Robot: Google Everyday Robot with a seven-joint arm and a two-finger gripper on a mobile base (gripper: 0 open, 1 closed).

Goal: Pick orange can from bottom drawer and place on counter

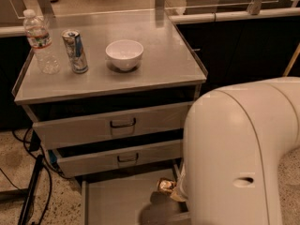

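The orange can [164, 185] is small, shiny and gold-orange. It hangs just above the floor of the open bottom drawer [117, 201], near the drawer's right side, with its dark shadow below it. My gripper [171, 191] is shut on the can, and my big white arm [234, 158] hides most of the gripper. The counter [159, 67] is the brushed-steel top of the cabinet, above and behind the can.
On the counter stand a water bottle [41, 42], a slim blue-and-silver can [75, 51] and a white bowl [124, 54]. Two upper drawers with dark bar handles [123, 123] are slightly open above the bottom drawer. Black cables [33, 191] lie on the floor at left.
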